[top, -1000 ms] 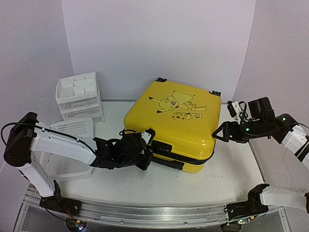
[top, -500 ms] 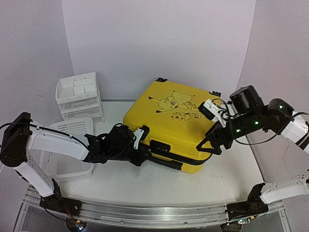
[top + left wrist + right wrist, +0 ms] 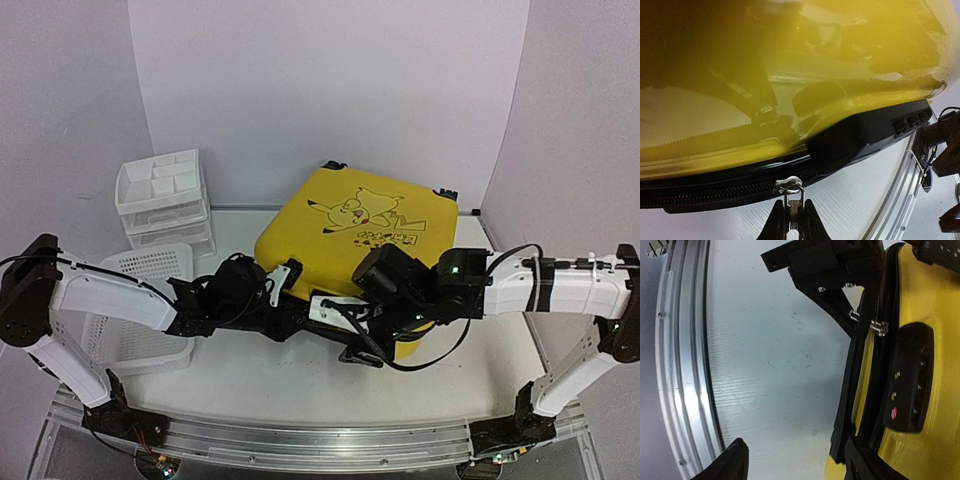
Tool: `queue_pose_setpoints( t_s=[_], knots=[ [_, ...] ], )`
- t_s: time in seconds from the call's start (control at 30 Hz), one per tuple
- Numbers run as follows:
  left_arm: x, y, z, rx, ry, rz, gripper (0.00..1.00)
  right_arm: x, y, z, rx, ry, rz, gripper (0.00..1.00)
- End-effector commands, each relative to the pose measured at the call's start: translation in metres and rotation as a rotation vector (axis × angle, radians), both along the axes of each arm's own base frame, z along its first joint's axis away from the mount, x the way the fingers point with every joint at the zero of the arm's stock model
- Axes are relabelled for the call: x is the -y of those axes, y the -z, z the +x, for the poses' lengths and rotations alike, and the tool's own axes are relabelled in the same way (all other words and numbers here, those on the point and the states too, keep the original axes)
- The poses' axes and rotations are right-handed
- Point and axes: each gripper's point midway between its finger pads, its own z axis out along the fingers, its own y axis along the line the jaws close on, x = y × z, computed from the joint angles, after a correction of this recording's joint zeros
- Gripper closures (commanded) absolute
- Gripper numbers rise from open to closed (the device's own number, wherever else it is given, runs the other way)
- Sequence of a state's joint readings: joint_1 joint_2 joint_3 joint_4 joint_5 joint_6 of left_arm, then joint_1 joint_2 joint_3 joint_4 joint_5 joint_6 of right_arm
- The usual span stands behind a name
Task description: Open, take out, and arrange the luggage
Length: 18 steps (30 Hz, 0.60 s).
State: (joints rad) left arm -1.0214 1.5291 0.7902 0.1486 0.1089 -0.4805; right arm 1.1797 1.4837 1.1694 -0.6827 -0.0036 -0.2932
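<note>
The yellow Pikachu-print suitcase (image 3: pixel 365 225) lies flat and closed in the middle of the table. In the left wrist view its black zipper band (image 3: pixel 715 192) runs across, and my left gripper (image 3: pixel 793 227) is shut on the metal zipper pull (image 3: pixel 793 200). From above, the left gripper (image 3: pixel 300 303) sits at the suitcase's front left edge. My right gripper (image 3: pixel 797 455) is open and empty at the front edge, one finger against the yellow shell beside the black lock panel (image 3: pixel 910 382). From above, the right gripper (image 3: pixel 362 343) is low at the front of the suitcase.
A white plastic drawer unit (image 3: pixel 165 200) stands at the back left. A white mesh basket (image 3: pixel 140 300) lies in front of it, under my left arm. The metal rail (image 3: pixel 300 440) runs along the near table edge.
My right arm has swung from the suitcase's right side round to its front edge, gripper open. My left gripper has stayed almost in place at the front edge.
</note>
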Motion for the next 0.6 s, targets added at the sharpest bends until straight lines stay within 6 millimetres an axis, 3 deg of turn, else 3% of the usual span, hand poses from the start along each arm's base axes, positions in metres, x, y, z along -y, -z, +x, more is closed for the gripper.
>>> queue_pose_setpoints(
  t_s=[0.0,0.3,0.43,0.57],
  knots=[
    [-0.006,-0.016,0.006,-0.015,-0.044,-0.057,1.0,-0.032,0.0,0.031,0.227,-0.073,0.075,0.38],
    [-0.015,-0.016,0.012,-0.023,-0.09,-0.061,0.98,-0.046,0.031,0.066,0.435,-0.067,0.018,0.43],
    [-0.015,-0.015,0.012,-0.007,-0.078,-0.045,0.91,-0.046,0.037,0.072,0.466,-0.055,0.018,0.44],
    [-0.014,-0.014,0.014,-0.003,-0.078,-0.027,0.92,-0.046,0.052,0.081,0.501,-0.032,0.002,0.52]
  ],
)
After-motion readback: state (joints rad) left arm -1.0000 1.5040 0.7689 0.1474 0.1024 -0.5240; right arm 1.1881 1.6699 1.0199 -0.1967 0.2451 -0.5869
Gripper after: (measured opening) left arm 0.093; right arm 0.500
